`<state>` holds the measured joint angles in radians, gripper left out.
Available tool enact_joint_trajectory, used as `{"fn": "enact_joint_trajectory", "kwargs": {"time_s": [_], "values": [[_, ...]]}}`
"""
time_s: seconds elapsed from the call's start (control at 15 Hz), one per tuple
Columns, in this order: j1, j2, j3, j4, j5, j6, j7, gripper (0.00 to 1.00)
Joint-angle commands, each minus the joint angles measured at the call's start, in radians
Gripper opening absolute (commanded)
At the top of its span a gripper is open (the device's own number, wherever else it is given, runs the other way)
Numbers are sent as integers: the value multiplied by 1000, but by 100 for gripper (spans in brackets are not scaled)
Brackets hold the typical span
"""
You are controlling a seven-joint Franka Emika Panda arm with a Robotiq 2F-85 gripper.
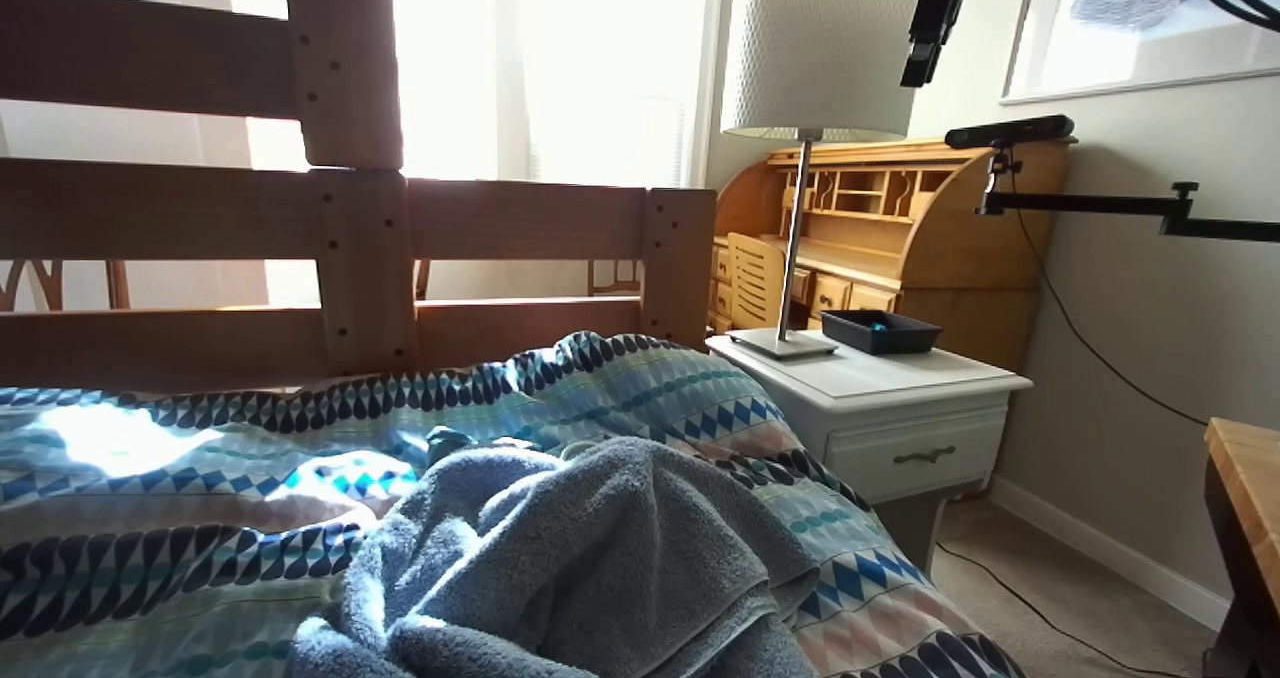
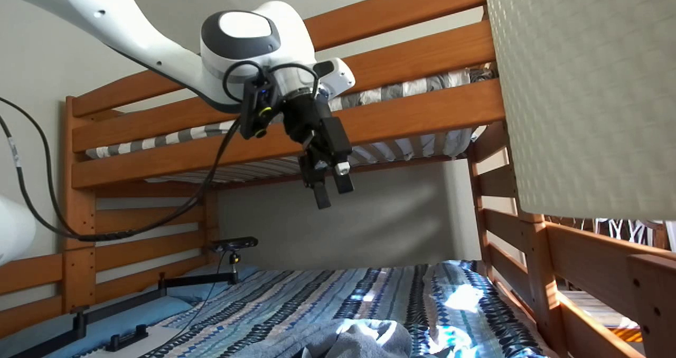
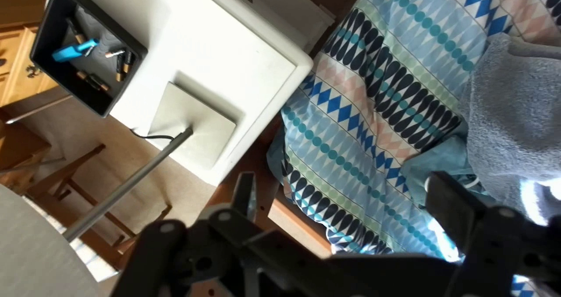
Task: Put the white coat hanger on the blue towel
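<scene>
Wrist view: the gripper (image 3: 341,178) carries nothing that we can see. Its fingers (image 3: 451,200) stand spread wide, gap unfilled, which we read as readiness for a pick. The blue towel (image 3: 517,113), greyish here, lies bunched on patterned bedding (image 3: 350,126). At its edge show a teal cloth (image 3: 442,161) and, against it, a thin white curve (image 3: 472,183); this may be part of the white coat hanger, but we cannot tell. We find no whole one. On the nightstand (image 3: 228,56), a black tray (image 3: 72,79) corrals small loose pieces (image 3: 68,53).

In an exterior view, the gripper hangs high above the bedding. A cable (image 2: 119,235) loops slack below the arm (image 2: 182,65), we suppose to leave room for turning. A camera (image 2: 235,243) sits on a jointed bracket (image 2: 198,279), placed, we judge, to look over the bedding.

In an exterior view, the towel rises in a crest that hides what lies behind; a pale scrap (image 1: 577,449) peeks past it, too little to name. Here the lamp (image 1: 820,53) looks near the gripper, depth uncertain, so we would lower with care.
</scene>
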<state>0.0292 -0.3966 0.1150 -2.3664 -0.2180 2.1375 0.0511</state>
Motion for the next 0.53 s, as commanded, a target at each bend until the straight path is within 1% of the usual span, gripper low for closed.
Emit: {"fn": "enact_joint_trajectory", "kwargs": {"time_s": [0.0,0.27,0.47], "values": [[43,65,40,89,24,-17,40,100],[81,140,78,194,24,-14,56,100],[113,209,83,276,73,-27,21,100]]}}
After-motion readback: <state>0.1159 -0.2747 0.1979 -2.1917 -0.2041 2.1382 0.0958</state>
